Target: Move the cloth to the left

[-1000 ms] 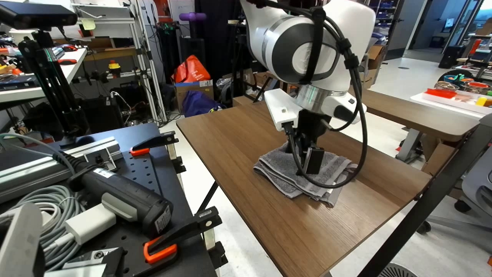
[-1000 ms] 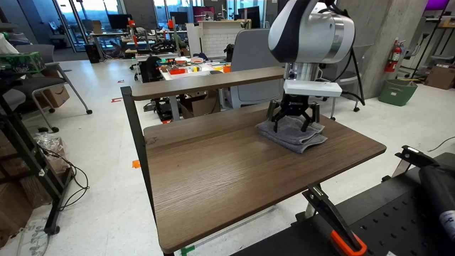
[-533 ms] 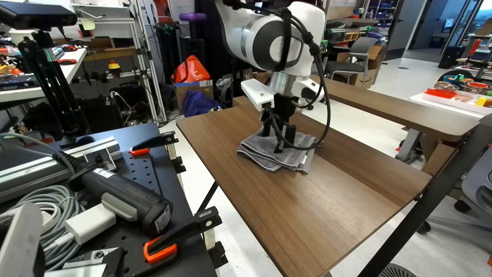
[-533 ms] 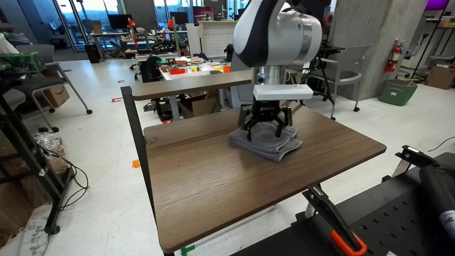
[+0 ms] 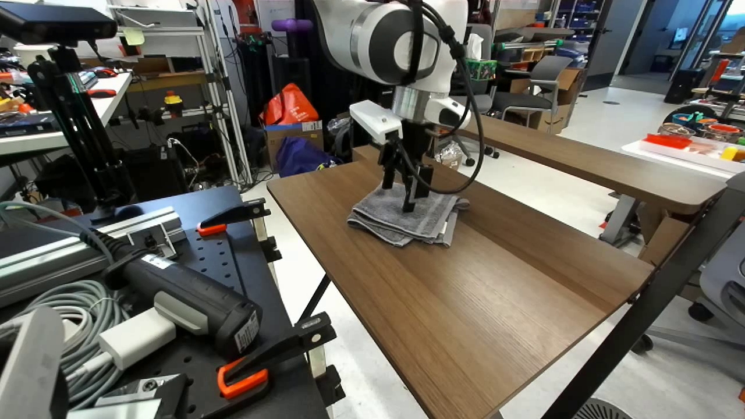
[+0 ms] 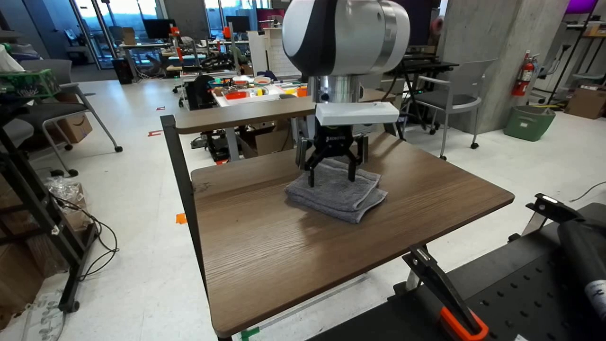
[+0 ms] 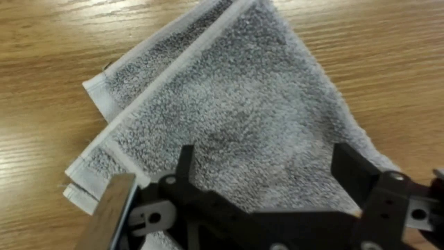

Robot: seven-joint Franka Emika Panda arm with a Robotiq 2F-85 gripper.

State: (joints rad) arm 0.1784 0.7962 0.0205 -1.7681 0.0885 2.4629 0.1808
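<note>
The grey folded cloth lies rumpled on the brown wooden table point(image 5: 465, 302), with its layered edges showing. It is in both exterior views point(image 5: 430, 218) point(image 6: 338, 192) and fills the middle of the wrist view point(image 7: 236, 104). My gripper points straight down over the cloth in both exterior views point(image 5: 398, 196) point(image 6: 331, 181). Its two black fingers are spread apart, with cloth surface between them in the wrist view point(image 7: 264, 147). No cloth is pinched between the fingers. The fingertips are at or just above the cloth's top; I cannot tell whether they touch it.
A raised wooden shelf point(image 6: 265, 111) runs along one long side of the table, held by a dark post point(image 6: 177, 166). A black cart point(image 5: 192, 262) with clamps, a cable coil and a black tool stands beside the table, across a gap.
The cloth and gripper have slid together along the table, leftward and away in one exterior view, leftward in both pictures. The gripper appears slightly higher over the cloth now. Its fingers stay spread.
</note>
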